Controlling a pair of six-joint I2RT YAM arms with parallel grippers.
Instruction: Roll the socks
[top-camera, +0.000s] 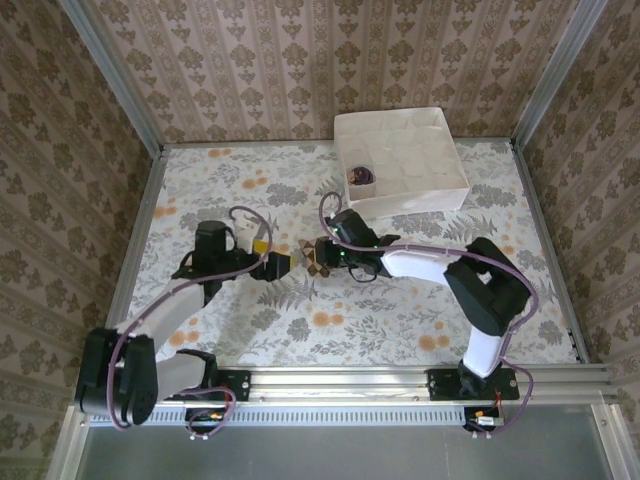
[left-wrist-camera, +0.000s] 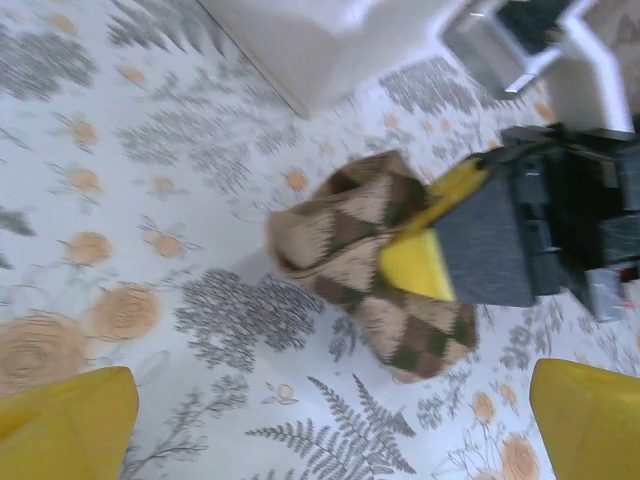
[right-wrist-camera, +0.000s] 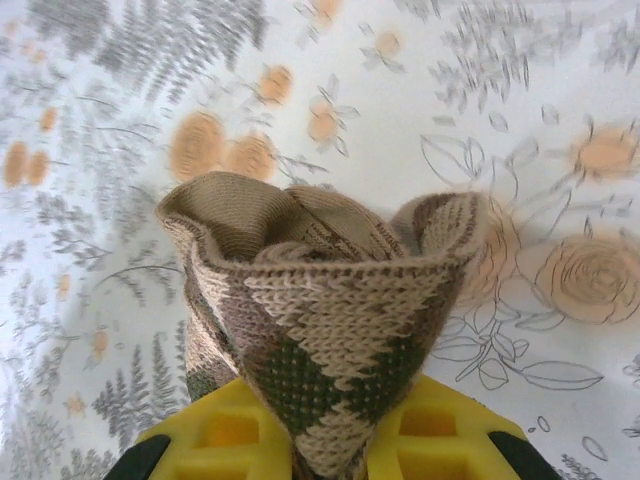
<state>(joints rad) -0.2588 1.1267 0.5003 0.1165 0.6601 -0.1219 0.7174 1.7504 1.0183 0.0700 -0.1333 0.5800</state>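
Soft, light argyle sock (right-wrist-camera: 320, 310), probably floppy: right gripper (right-wrist-camera: 330, 440) pinches its bunched fold, the best hold; left gripper (left-wrist-camera: 330, 425) spread.

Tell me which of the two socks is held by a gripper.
The brown-tan argyle sock, pinched in the right gripper; the dark purple sock sits in a cell of the white box.

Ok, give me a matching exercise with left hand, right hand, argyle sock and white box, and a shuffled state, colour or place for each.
1 left hand
2 right hand
3 argyle sock
4 white box

A far side of the table
B open
C brown-tan diamonds
D closed, gripping the sock

Pairs: 1-B, 2-D, 3-C, 4-A
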